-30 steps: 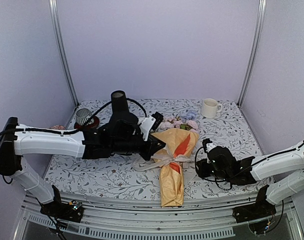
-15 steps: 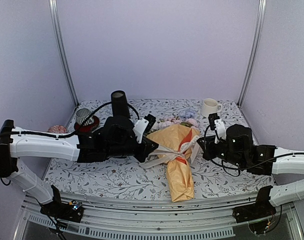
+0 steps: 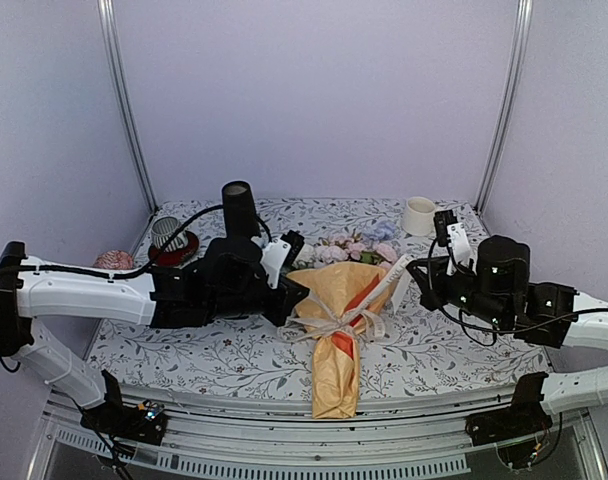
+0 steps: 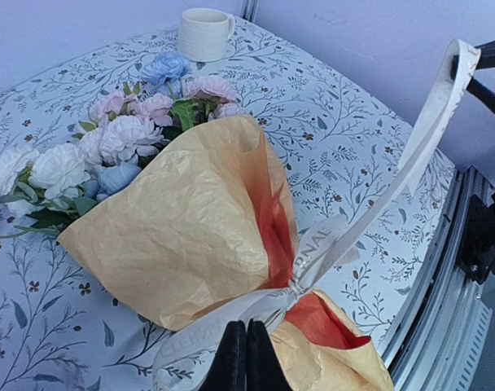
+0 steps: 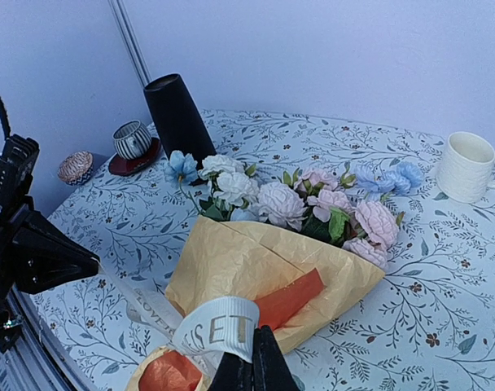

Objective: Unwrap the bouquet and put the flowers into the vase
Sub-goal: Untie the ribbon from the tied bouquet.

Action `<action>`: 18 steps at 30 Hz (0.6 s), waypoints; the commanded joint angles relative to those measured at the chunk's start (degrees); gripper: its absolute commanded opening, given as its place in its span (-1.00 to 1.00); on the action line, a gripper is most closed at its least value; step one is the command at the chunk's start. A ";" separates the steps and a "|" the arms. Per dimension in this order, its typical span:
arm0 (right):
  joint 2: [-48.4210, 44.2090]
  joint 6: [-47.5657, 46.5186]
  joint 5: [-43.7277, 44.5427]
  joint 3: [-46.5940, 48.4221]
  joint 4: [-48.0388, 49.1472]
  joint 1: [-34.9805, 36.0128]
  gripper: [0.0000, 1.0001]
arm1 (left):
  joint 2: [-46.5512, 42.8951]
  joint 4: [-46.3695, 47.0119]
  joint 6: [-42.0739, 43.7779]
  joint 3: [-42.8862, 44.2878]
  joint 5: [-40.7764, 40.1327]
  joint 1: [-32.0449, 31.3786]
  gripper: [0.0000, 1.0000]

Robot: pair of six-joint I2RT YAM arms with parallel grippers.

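Right arm has swung up and back from where it sat low near the front edge a second ago, and the right gripper (image 5: 249,358) now hangs beside the wide end of the bouquet (image 3: 344,300), jaws clamped on a tail of the cream ribbon (image 4: 378,204). That tail now runs taut from the knot up to the fingers instead of lying slack. The left gripper (image 4: 246,358) has slid a bit left and back too. It's shut tight with its tips right against the ribbon beside the knot, but I honestly can't tell if any ribbon is pinched in there. The bouquet itself has swung: half a second ago its narrow end kicked out to the right, now it's back closer to straight. It's lying flat in the middle of the table (image 3: 454,350), between the two grippers, long axis running near to far. The pointy kraft paper end aims at the near edge and the flowers (image 3: 349,247) face the back wall. Still fully wrapped, orange sheet showing at the fold. The vase (image 3: 239,205) stands upright at the back left behind the left arm, apart from the blooms. A striped cup (image 3: 167,232) sits left of it, and a white mug (image 3: 419,215) is at the back right.
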 commanded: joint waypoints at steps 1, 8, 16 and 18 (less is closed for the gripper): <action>-1.47 -1.39 2.54 1.56 -0.75 0.22 -0.93 | -2.55 0.40 -0.84 -0.30 -1.07 -0.46 -1.00; -0.08 3.05 4.61 -1.87 -1.35 0.21 -0.94 | -5.06 -1.38 1.36 3.94 0.84 -0.48 -1.00; -3.42 10.40 9.86 -8.63 -1.51 -1.58 -0.94 | -5.28 -3.64 2.35 8.44 2.09 -0.49 -1.00; -4.59 10.77 9.31 -9.39 -1.62 -2.89 -0.94 | -5.52 -3.71 2.19 8.64 2.41 -0.53 -1.00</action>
